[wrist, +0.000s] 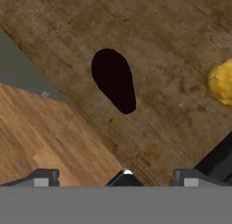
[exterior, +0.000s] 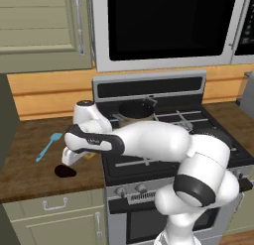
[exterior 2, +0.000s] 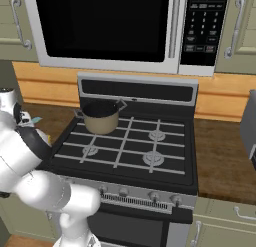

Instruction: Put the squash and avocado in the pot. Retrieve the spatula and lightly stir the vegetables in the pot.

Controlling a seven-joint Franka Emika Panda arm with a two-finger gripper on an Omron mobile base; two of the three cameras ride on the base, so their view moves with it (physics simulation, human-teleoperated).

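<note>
I'm holding the gripper [wrist: 115,177] over the wooden counter [exterior: 30,159] left of the stove [exterior 2: 125,146], fingers spread apart and gripping nothing. In the hand view the avocado [wrist: 113,80] is lying on the wood ahead of the fingertips, with the squash [wrist: 221,82] near it at the frame's edge. The avocado [exterior: 65,171] is sitting just below the hand, the spatula [exterior: 48,146] lying well apart behind it. The pot [exterior 2: 100,116] is standing on the back left burner.
</note>
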